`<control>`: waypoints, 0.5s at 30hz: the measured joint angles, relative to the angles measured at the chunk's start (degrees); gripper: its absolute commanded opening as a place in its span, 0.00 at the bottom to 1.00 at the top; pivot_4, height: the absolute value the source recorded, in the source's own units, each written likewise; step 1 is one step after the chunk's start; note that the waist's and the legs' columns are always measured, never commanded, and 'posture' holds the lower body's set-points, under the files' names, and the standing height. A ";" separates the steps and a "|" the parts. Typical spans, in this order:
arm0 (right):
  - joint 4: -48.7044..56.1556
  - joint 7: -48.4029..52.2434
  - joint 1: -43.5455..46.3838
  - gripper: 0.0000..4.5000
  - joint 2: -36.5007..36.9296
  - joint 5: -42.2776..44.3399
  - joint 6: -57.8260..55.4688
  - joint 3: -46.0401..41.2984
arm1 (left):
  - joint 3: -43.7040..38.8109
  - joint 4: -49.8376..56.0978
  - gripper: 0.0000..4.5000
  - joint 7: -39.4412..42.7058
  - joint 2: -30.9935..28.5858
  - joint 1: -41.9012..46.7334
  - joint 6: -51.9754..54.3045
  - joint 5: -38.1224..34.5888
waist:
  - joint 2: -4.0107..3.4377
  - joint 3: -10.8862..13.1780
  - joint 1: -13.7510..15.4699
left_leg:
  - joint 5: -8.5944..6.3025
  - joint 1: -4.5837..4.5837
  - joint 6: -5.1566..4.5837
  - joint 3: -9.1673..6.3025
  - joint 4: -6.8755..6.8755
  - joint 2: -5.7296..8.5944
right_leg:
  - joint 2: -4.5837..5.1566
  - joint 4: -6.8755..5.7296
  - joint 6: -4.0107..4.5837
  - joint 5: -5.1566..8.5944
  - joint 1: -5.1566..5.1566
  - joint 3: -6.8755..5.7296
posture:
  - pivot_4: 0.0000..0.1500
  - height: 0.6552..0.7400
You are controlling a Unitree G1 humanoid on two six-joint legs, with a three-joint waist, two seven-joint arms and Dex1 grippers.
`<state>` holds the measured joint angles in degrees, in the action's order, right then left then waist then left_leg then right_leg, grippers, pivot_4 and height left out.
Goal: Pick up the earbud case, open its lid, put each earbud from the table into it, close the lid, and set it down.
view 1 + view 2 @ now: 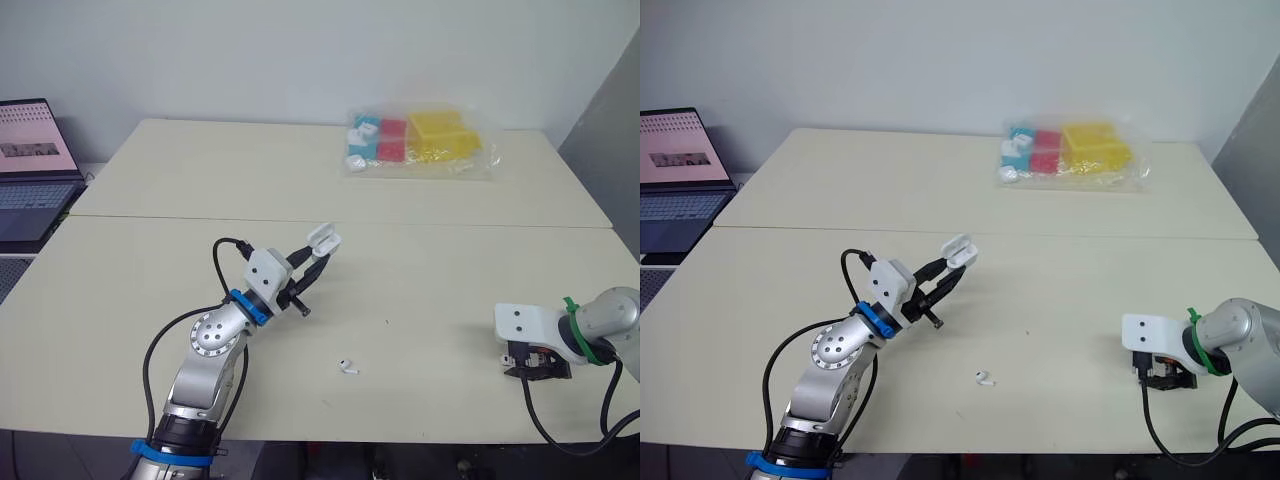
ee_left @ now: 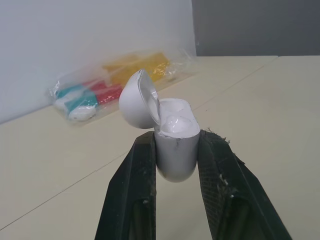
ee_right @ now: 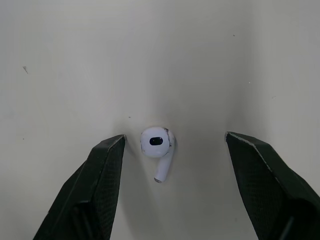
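Above the table [image 1: 450, 260], left claw [image 2: 177, 137] clamps the open-lidded earbud case [image 2: 174, 160].

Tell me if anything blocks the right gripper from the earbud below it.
Nothing visible does. The earbud lies on the bare table inside the open right gripper, with clear gaps on both sides.

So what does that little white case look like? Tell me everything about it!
The earbud case is small, white and rounded, like smooth glossy plastic, with a few dark scuffs on its body. Its domed lid is flipped open on a hinge and leans off to one side. The case is held in the air above the table, squeezed between the two black fingers of the left tool. Nothing else touches it. Whether anything sits inside, I cannot tell.
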<state>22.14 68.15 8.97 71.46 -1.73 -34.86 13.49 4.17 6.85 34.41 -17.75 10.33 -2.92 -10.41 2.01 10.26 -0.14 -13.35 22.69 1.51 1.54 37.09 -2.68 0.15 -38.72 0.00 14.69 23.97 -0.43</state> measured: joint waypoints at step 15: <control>-0.24 0.67 0.68 0.09 -0.26 -0.89 0.43 0.72 | 0.01 -0.02 0.18 0.01 0.04 0.07 -0.39 0.12 | 0.07 -0.03 -0.04 | -0.01 -0.45 0.01 0.04 -0.04 0.01 | 0.09 0.14 -0.02 -0.01 -0.47 0.02 | 1.00 0.99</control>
<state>21.90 68.83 9.65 71.19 -2.62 -34.43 14.21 4.18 6.83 34.42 -17.72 10.40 -3.32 -10.29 2.09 10.23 -0.18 -13.35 22.25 1.51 1.58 37.05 -2.66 0.24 -38.59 -0.02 14.68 23.50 -0.41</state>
